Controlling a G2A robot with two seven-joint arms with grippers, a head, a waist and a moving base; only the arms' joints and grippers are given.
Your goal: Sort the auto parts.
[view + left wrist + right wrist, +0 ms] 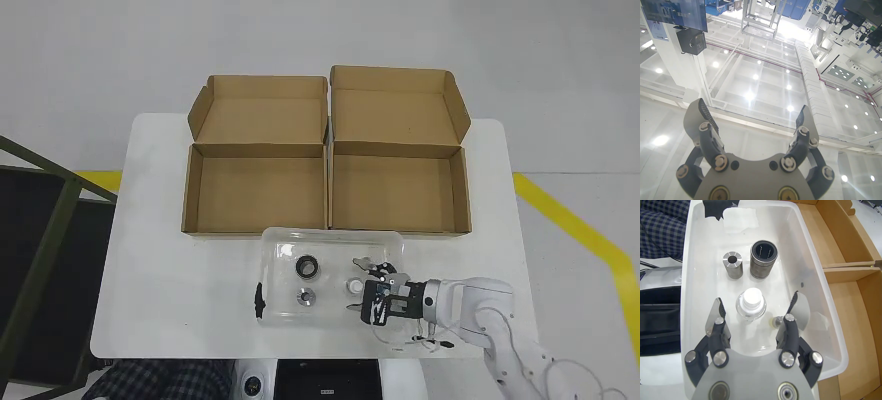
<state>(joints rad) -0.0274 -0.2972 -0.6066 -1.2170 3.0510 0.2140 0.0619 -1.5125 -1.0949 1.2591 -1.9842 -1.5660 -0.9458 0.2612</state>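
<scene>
"Now, what can go wrong from here?"

"Work down by size. The clear bin (696, 285) looks light: drag a finger along its wall and the whole bin may slide on the table (160, 250). The linear bearing (762, 258) and the steel sleeve (733, 265) stand upright, just beside each other, so a knock would likely topple either one. The white-capped part (751, 304) sits between the wide-spread fingers of the right gripper (757, 297), which holds nothing. Its clear flange looks slick, so close on the white cap or it may slip out. A small metal piece (777, 321) lies partly hidden behind one finger, and you could pinch it by mistake."

"And room to move?"

"Two open cardboard boxes — the left box (255, 190) and the right box (398, 190) — lie just beyond the bin's far rim. Lift clear of that rim before you cross. Inside the bin, you have bare floor on the gripper's side of the capped part. The left gripper (752, 104) is spread wide and empty, aimed at the ceiling."
</scene>
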